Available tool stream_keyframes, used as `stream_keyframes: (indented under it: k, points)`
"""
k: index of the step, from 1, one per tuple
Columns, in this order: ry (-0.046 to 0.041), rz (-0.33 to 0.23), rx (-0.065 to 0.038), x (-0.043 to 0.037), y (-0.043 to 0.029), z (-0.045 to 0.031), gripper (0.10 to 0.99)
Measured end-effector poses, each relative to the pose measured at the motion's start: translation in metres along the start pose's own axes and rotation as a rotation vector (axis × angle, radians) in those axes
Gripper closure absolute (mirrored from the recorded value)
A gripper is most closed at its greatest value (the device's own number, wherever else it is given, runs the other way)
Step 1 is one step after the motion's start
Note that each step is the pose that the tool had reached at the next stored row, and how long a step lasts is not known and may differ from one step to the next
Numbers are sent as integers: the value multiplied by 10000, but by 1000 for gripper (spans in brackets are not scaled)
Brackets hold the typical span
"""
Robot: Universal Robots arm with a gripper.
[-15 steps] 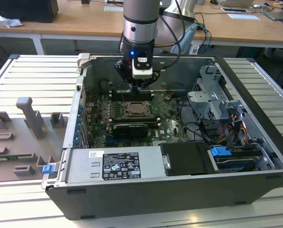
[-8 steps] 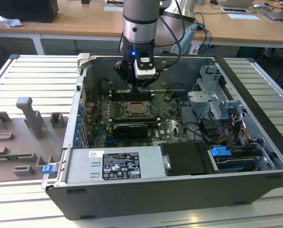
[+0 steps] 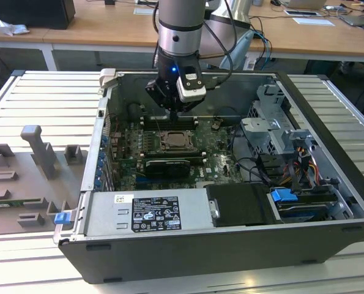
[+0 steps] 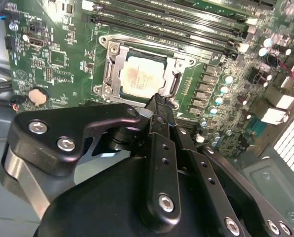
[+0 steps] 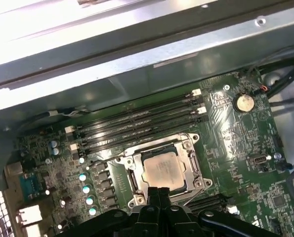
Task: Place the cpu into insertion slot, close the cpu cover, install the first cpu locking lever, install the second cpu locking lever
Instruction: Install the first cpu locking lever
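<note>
Gripper (image 3: pixel 173 115) (image 4: pixel 159 99) (image 5: pixel 159 190) low over the cpu (image 3: pixel 172 139) (image 4: pixel 139 76) (image 5: pixel 161 170) in the computer case (image 3: pixel 169 260)
Its two fingers (image 5: pixel 153 196) are pressed tight together and hold nothing; their tip hangs at the cpu edge near the memory slots (image 4: pixel 176 19) (image 5: pixel 137 121). The cpu lies flat in the insertion slot (image 4: pixel 103 89), just beside the memory slots. The cpu cover (image 4: pixel 110 69) (image 5: pixel 193 170) is folded down around it, and the cpu shows through the window.

From my desk, the exterior view looks evenly lit by bright room light, though the inside of the computer case (image 3: pixel 230 89) sits in shade. In the first wrist view the case wall (image 5: pixel 137 59) washes out white with glare along its outer edge, and the chip (image 5: pixel 161 170) shines softly.
</note>
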State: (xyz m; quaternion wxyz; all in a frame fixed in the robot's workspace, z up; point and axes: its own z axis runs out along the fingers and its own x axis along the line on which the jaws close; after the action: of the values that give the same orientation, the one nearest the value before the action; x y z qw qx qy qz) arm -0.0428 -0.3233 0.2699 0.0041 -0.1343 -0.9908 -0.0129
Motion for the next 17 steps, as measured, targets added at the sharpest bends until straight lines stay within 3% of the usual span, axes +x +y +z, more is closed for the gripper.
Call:
stream_keyframes:
  k: [17]
  points:
    - [53,-2139,24,0,0,0,980]
